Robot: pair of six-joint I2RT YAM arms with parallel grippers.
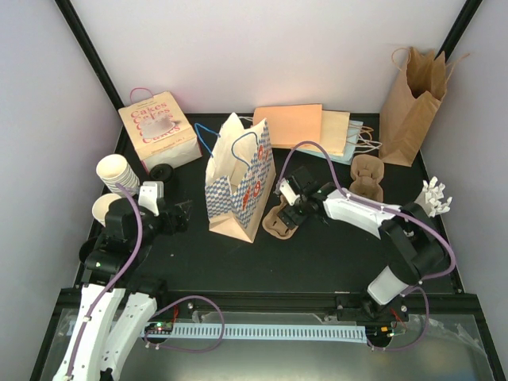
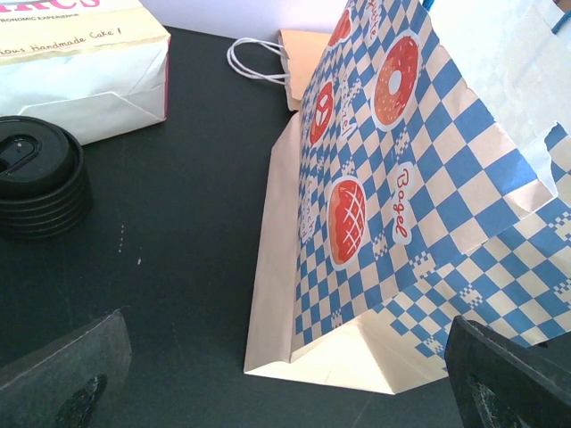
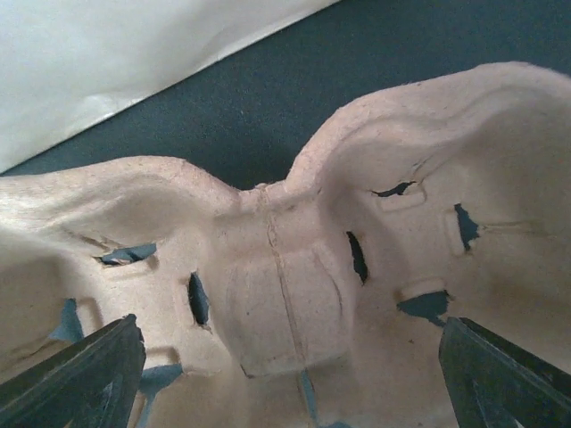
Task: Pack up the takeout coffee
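Since the cups probably need a holder before packing, the right gripper (image 1: 286, 208) hangs just above the cardboard cup tray (image 3: 285, 294), its jaws wide apart and gripping nothing. The paper cups (image 1: 117, 172) and black lids (image 2: 36, 174) stand well apart from it, at the left side, near the left gripper (image 1: 184, 216). That one is also fully open and empty, and it faces the checkered bag (image 2: 393, 178).

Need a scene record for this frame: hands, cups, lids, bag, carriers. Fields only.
left hand: open, empty, high, facing the checkered bag's base
right hand: open, over a pulp carrier beside the bag
cups: stacked at the table's left edge, not packed
lids: black stack near the cake box
checkered bag: upright, centre
spare carrier: back right, by the brown bag
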